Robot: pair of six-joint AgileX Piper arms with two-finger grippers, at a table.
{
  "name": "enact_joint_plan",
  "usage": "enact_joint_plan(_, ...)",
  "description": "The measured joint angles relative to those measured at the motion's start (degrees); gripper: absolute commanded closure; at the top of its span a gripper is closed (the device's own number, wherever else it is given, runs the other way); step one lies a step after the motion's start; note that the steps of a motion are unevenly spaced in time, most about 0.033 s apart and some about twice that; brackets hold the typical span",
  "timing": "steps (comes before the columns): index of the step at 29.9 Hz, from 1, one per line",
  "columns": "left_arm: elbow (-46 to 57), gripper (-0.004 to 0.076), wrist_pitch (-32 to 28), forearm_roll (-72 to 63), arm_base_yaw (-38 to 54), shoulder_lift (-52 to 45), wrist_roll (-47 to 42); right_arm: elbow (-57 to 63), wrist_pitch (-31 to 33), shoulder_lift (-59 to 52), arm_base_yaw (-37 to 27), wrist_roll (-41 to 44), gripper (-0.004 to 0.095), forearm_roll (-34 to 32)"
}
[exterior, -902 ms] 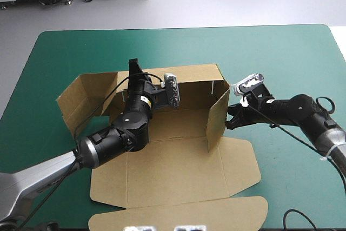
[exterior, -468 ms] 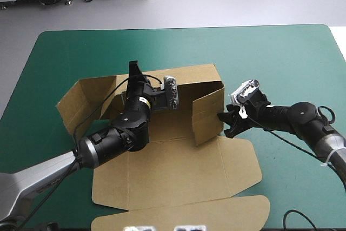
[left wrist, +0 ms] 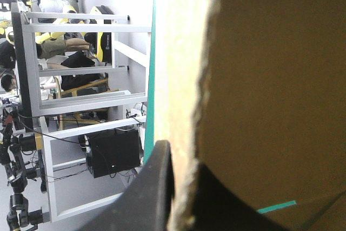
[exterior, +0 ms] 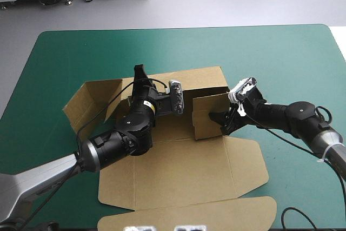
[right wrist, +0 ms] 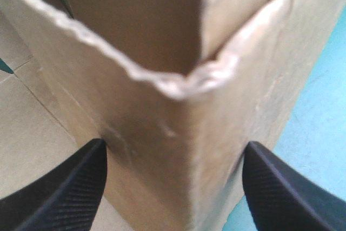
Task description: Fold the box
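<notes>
Now that the right gripper (exterior: 217, 118) has pushed in, you see the right side wall (exterior: 207, 113) swung inward toward the back wall (exterior: 200, 78), so that corner is forming. Its fingers stand apart around the corner. The left gripper (exterior: 140, 72) pinches the back wall's top edge. The box (exterior: 178, 171) sits mid-table, with its left wall (exterior: 94, 98) splayed and its front flaps (exterior: 243, 163) flat.

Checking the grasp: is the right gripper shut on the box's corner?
No, the right gripper is open, its black fins standing apart on either side of the box and its raised corner.

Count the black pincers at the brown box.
2. The black left pincer is shut on the back wall of the brown cardboard box; the right pincer stands open around its right corner.
</notes>
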Motion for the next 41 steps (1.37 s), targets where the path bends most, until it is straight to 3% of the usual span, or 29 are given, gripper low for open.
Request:
enact_joint_plan(2,-0.3,0.073,0.1,-0.6,-0.5,0.0,-0.2,0.0,0.0,1.5,0.0,-0.1,0.0262,0.5)
enact_joint_plan(5,-1.0,0.073,0.4,-1.7,-0.7,-0.1,-1.1,0.0,-0.1,2.6,0.0,-0.1,0.037,1.1)
enact_joint_plan(11,-3.0,0.072,-0.7,-3.0,-0.7,-0.1,-1.9,-1.3,-1.1,3.1,-0.2,0.6,0.0878,0.1)
enact_joint_plan(12,-3.2,0.0708,-0.9,-3.0,-0.7,-0.1,-1.7,-1.8,-1.2,3.2,-0.3,0.7,0.0925,-0.3)
enact_joint_plan(16,-3.3,0.0583,-2.4,-3.0,-0.8,-0.1,-1.4,-3.9,-0.8,3.4,-0.4,2.1,0.0926,-0.9)
enact_joint_plan(22,-3.4,0.0175,-6.1,-4.0,-1.2,-0.1,-1.4,-8.2,-1.3,3.4,-0.1,8.7,0.0926,-5.3)
enact_joint_plan(25,-3.6,0.0038,-6.8,-4.0,-1.3,-0.1,-1.9,-10.2,-3.7,3.4,0.1,14.4,0.0926,-11.0)
enact_joint_plan(31,-3.7,0.002,-6.9,-3.9,-2.3,-0.2,-2.4,-13.0,-10.7,3.4,0.1,26.5,0.0926,-20.6)
enact_joint_plan(41,-3.7,0.005,-7.3,3.7,-7.2,-2.0,-5.6,-16.3,-10.7,5.1,0.1,37.2,0.0926,-29.8)
